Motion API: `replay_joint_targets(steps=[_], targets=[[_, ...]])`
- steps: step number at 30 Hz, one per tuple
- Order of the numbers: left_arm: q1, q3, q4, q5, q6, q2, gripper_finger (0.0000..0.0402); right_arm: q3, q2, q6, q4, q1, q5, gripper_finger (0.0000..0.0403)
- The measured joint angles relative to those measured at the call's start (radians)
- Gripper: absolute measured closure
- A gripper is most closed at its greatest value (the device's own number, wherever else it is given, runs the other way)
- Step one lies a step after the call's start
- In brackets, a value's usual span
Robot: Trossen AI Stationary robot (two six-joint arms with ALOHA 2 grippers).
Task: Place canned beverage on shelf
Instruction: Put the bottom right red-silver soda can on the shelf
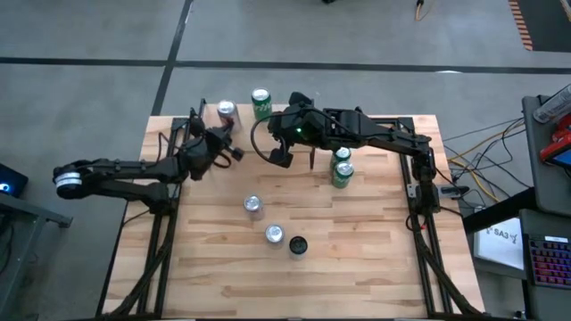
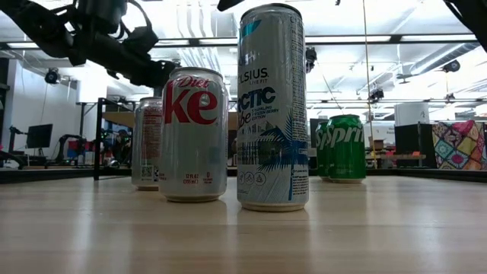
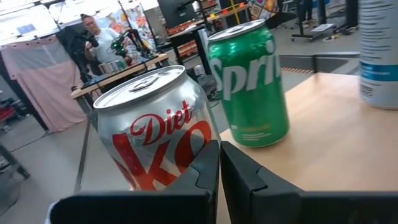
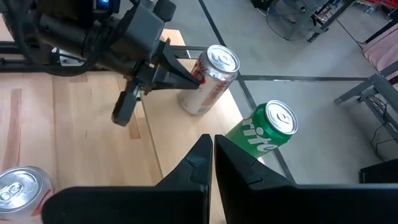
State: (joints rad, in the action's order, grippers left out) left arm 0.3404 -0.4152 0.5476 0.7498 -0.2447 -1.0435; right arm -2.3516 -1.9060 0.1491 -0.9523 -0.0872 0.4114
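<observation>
Left gripper [image 1: 234, 134] closed, empty, tips just beside the Diet Coke can [image 1: 226, 111] at the table's far-left edge. Right gripper [image 1: 278, 157] closed, empty, near the Sprite can [image 1: 260, 102] at the far edge. Can't make out the shelf from above.

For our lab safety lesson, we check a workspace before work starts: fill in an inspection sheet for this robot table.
Surface: wooden table, carrying cans and a shelf.
Job's things: Diet Coke can and Sprite can upright on the shelf.
Clutter: two Sprite cans mid-table; three more cans nearer the front.
Hands: left hand shut, pointing at the Diet Coke can; right hand shut, above the shelf.
Cables: loose cables on the floor right of the table.
Surroundings: person at a bench beyond.
</observation>
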Motion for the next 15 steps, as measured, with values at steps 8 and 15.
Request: replay_joint_targets(steps=[8, 15], targets=[[0.021, 0.0, 0.0, 0.003, 0.0, 0.004, 0.0402, 0.0, 0.0, -0.019, -0.023, 0.0, 0.0, 0.0394], [-0.018, 0.0, -0.01, 0.0, -0.008, 0.069, 0.0401, 0.0, 0.01, -0.018, -0.076, 0.0, 0.0, 0.0394]])
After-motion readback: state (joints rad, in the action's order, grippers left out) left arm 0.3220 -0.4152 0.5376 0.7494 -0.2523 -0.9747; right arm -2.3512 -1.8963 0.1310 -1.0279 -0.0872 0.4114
